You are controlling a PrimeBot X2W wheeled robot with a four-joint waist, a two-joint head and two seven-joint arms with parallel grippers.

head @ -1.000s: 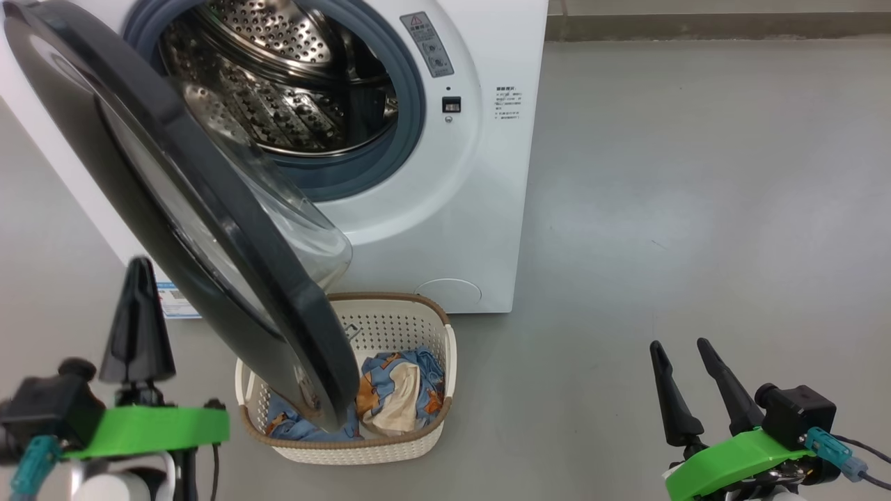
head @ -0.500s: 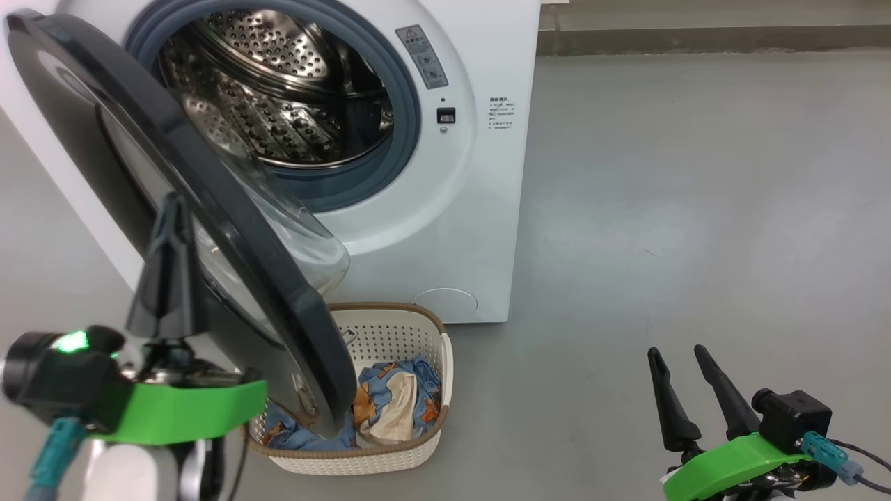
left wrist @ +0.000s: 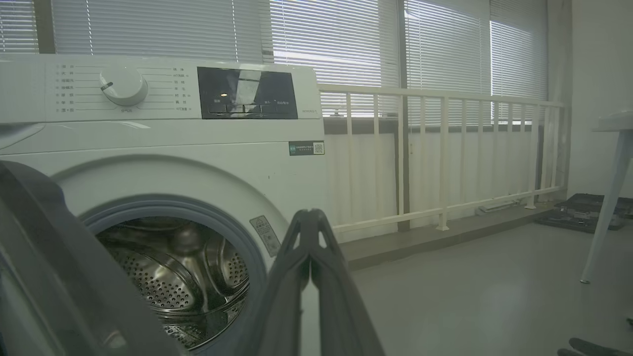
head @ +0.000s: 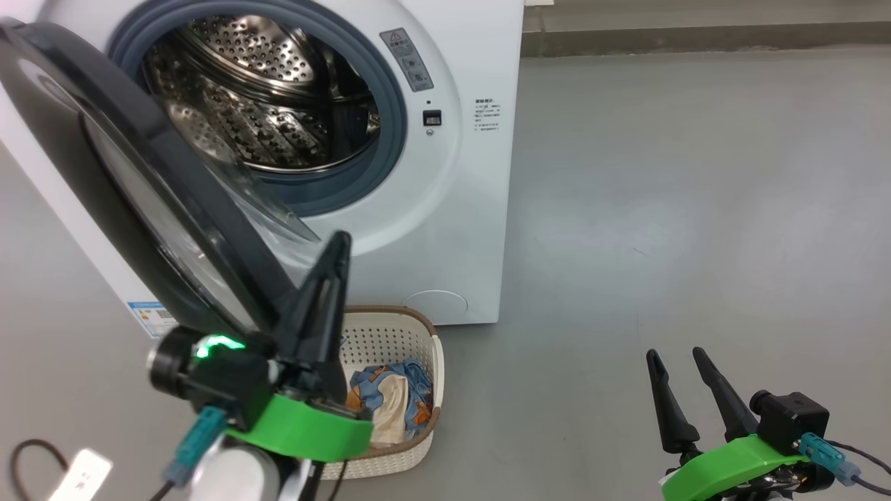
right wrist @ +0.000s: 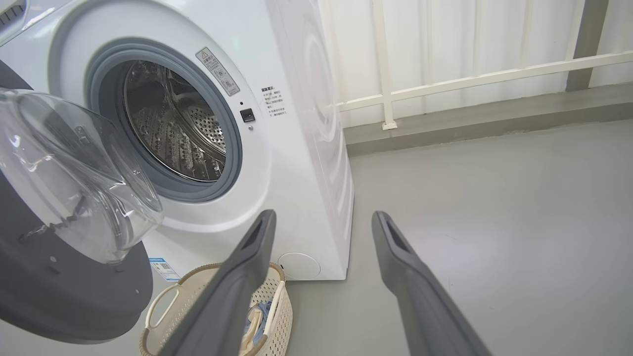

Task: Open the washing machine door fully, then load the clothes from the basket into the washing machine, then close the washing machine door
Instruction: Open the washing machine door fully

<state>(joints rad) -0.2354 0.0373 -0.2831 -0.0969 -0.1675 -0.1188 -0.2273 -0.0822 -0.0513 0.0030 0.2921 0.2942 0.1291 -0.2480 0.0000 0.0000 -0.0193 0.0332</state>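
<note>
Head view: washing machine door (head: 139,174) standing open, upper left; left gripper (head: 337,245) pinched together, overlapping basket (head: 426,335) of clothes (head: 391,391), lower left; right gripper (head: 674,355) spread, empty, lower right.

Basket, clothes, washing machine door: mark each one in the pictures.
basket (head: 383,341), head view, on its perforated back wall.
clothes (head: 390,403), head view, on the cream lining.
washing machine door (head: 181,188), head view, on the glossy black rim.

Grey floor (head: 696,174); white railing (left wrist: 445,158) before bright slatted blinds (left wrist: 336,44); table leg (left wrist: 606,207).
</note>
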